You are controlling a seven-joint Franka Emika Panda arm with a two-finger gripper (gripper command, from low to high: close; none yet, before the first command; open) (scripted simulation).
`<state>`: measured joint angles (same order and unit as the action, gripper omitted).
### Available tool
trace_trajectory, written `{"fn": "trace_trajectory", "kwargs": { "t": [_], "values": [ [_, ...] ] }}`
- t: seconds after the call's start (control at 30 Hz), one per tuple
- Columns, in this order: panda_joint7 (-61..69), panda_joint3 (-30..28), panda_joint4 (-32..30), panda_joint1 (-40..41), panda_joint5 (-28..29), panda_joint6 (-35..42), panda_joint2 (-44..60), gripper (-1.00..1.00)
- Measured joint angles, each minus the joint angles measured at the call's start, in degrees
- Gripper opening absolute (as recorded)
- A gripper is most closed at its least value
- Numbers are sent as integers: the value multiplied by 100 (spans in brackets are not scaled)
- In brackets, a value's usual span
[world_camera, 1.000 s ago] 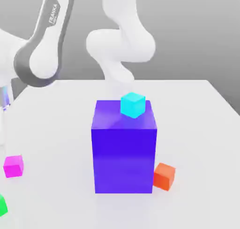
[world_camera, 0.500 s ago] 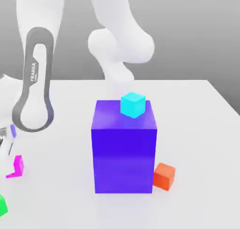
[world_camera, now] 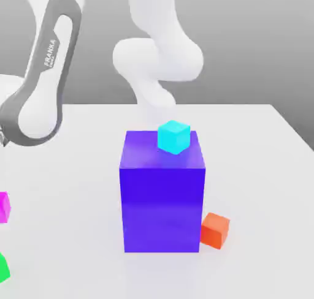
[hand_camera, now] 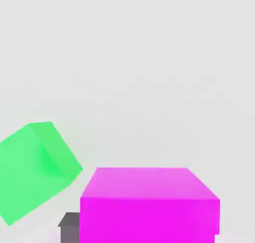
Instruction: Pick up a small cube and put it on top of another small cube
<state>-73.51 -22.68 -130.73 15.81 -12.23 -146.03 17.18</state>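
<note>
Hand view: small glossy magenta-pink cube [hand_camera: 149,219] in the grasp of the gripper [hand_camera: 144,229], pincer drawn in snugly on its sides, dark fingertip [hand_camera: 69,231] close against one side. In the exterior view, same cube at the far left edge, partly cut off by the frame. Next outward, bright green small cube [world_camera: 3,268], near the magenta one and turned at an angle to it; likely the handiest base, though impossible to tell for certain which cube to stack on.

Best to lift straight up first, high enough to pass over the green cube without a brush. Then turn the wrist to match its slant, centre above its top face, lower slowly and level, release only on full contact, and withdraw straight up.

Farther out, toward the exterior view's right, large glossy blue-violet block [world_camera: 162,209] with small cyan cube [world_camera: 174,137] on top, and small orange-red cube [world_camera: 214,230] beside its foot on the white table [world_camera: 264,169]. Better to steer clear of both.
</note>
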Motion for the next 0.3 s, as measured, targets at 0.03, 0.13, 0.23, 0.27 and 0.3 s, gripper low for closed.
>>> {"fn": "trace_trajectory", "kwargs": {
  "t": [0.03,0.13,0.23,0.27,0.3],
  "values": [
    [-133,19,211,-72,33,151,55,-100],
    [-49,223,435,3,-226,-100,551,-100],
    [77,380,485,113,-420,-366,881,100],
    [77,380,485,113,-420,-366,881,100],
    [77,380,485,113,-420,-366,881,100]
  ]
}}
